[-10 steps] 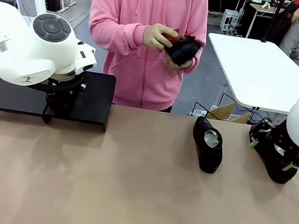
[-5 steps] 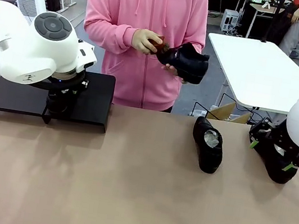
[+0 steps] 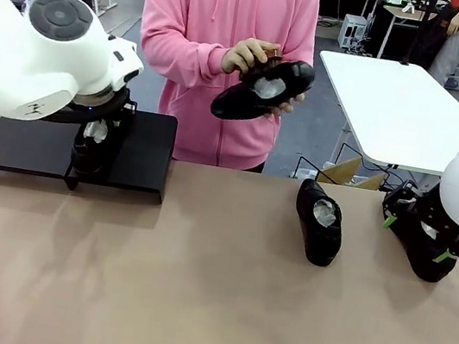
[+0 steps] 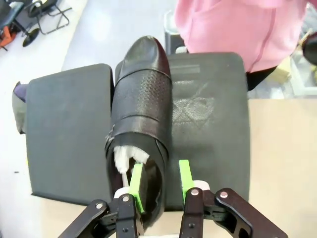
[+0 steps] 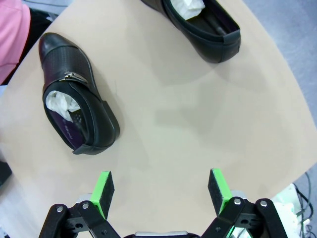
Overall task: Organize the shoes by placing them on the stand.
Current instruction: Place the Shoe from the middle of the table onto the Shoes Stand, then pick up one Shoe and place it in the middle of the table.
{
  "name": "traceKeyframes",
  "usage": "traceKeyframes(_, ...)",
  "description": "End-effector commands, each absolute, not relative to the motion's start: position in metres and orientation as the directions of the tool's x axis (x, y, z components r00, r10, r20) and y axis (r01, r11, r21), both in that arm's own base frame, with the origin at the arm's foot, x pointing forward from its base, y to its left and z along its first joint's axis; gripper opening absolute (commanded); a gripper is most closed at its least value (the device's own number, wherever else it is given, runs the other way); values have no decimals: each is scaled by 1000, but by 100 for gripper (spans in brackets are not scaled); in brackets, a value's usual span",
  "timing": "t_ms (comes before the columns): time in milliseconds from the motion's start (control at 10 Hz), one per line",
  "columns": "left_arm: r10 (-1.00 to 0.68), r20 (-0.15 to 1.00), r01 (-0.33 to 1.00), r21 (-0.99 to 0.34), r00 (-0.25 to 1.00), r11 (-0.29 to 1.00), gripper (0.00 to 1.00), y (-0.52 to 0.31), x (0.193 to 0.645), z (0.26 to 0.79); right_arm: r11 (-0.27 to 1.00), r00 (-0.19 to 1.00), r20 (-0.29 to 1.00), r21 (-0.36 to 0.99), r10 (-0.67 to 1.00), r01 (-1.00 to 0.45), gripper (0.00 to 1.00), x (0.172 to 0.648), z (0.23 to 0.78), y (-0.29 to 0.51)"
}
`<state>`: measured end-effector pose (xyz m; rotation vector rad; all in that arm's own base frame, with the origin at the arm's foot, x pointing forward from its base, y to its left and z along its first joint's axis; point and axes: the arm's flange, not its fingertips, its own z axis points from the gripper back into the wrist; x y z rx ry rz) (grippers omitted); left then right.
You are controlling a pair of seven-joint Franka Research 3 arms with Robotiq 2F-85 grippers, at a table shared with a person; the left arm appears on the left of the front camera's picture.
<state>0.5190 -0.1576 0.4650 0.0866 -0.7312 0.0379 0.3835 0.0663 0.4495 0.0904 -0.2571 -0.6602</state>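
My left gripper [image 4: 161,171] is partly open at the heel wall of a black shoe [image 4: 141,99] with white paper inside. The shoe rests lengthwise on the matte black stand [image 4: 213,109]. From the front, the left gripper [image 3: 94,146] is at the stand [image 3: 23,148]. A second shoe [image 3: 319,221] lies on the table, right of centre. My right gripper [image 5: 161,186] hangs open above bare table, between that shoe [image 5: 74,119] and a third shoe [image 5: 198,25]. The person holds a fourth shoe [image 3: 260,90] at chest height. The right gripper [image 3: 417,237] is at the right edge.
A small brown brush [image 3: 270,54] is in the person's hand against the held shoe. The tan table [image 3: 193,289] spreads wide in front. A white table [image 3: 398,103] stands behind at the right. The table's rounded corner [image 5: 292,99] lies near my right gripper.
My left arm has shifted up over the stand, and the shoe's white paper now shows below it. The person turned the held shoe opening-forward. The right arm stayed still.
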Motion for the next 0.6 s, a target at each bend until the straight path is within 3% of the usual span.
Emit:
traceKeyframes(0, -38, 646, -50, 118, 763, 992, 38, -159, 534, 453, 790, 761, 212, 176, -614, 588, 100, 383, 449, 66)
traceKeyframes(500, -38, 646, -50, 118, 763, 992, 38, -159, 534, 453, 790, 761, 212, 176, -614, 588, 100, 383, 449, 66)
